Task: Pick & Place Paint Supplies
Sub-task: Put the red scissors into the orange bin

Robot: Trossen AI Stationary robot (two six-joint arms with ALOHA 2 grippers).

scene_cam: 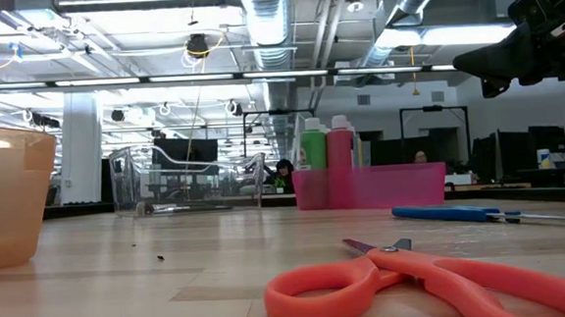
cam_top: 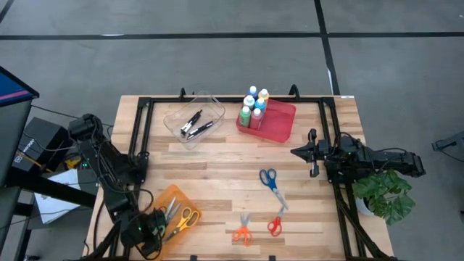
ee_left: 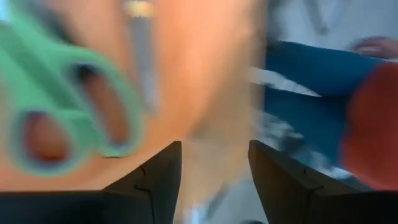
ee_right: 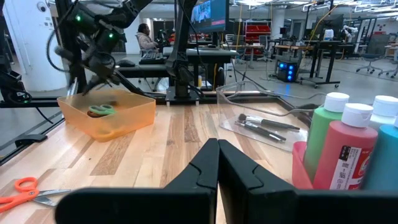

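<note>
The paint bottles (cam_top: 254, 107) stand upright, white caps up, clustered in the pink tray (cam_top: 279, 125), just ahead of the right gripper (cam_top: 296, 151), its fingers pressed together. Left gripper (cam_top: 161, 223) hangs over the orange bin (cam_top: 174, 196), fingers spread, empty.

Matt wooden table (cam_top: 217, 163) – glossy, probably plastic paint bottles (cam_top: 254, 105), translucent orange bin (ee_right: 107, 115).

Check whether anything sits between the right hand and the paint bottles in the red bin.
Nothing visible does. The right hand hangs shut at the table's right side, and only bare wood lies between it and the paint bottles, which stand upright in the red bin. The blue scissors lie off that line.
</note>
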